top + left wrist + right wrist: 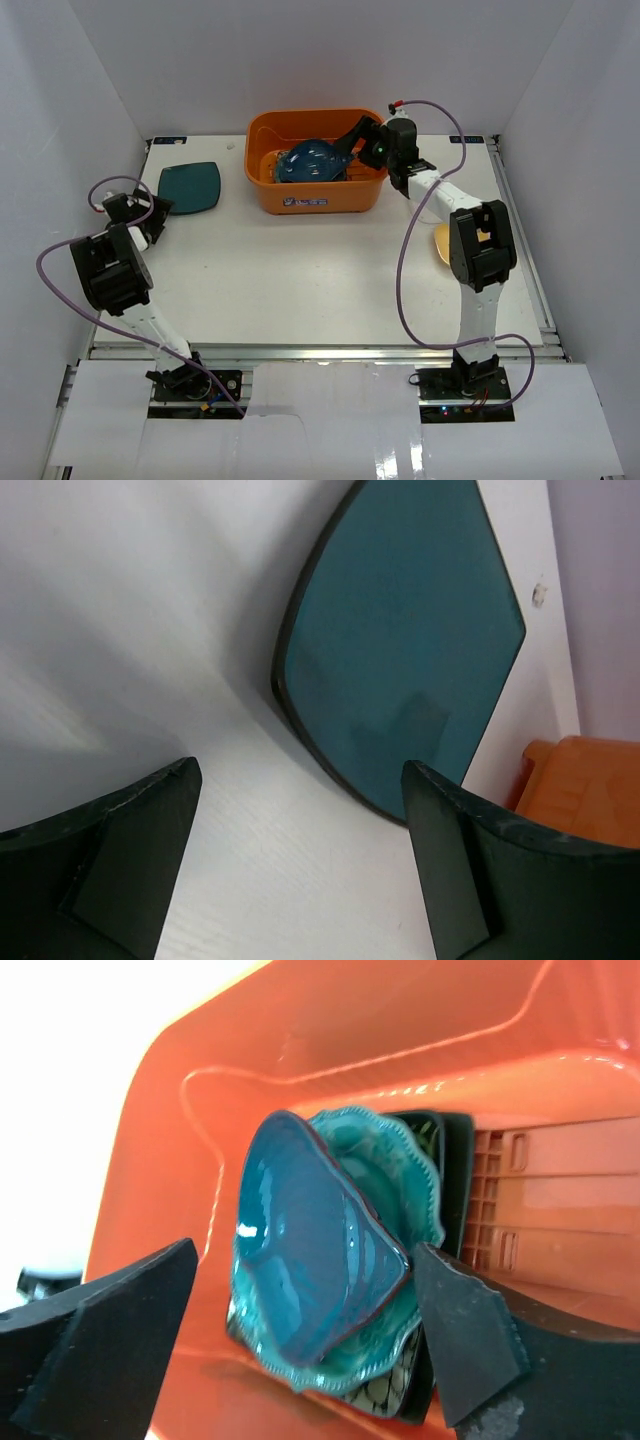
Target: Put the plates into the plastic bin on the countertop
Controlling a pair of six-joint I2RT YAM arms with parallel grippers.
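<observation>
Bench [300,270]: white, metal rails along its edges.

Orange bin [315,197] sits at the middle of the far edge, blue label on its front wall. Inside it is a stack of plates [310,162]. The right wrist view shows a smooth blue-teal plate [310,1260] lying tilted on top, a scalloped teal plate [425,1185] under it, and a dark patterned plate [432,1132] showing at the stack's edge.

Right gripper [356,140] is reaching in over the bin's right side. Fingers are spread wide and it has nothing in hold. The top plate shows between the fingers in the wrist view; the right-hand finger [460,1330] is close to its rim, contact cannot be told.

Dark teal square plate [189,187] lies flat on the bench near the far-left corner, well apart from the bin.

Left gripper [148,212] is just beside that plate's near-left corner, fingers wide apart, empty, not touching the plate.

Yellow plate [441,246] lies toward the right edge, mostly hidden behind the right arm
</observation>
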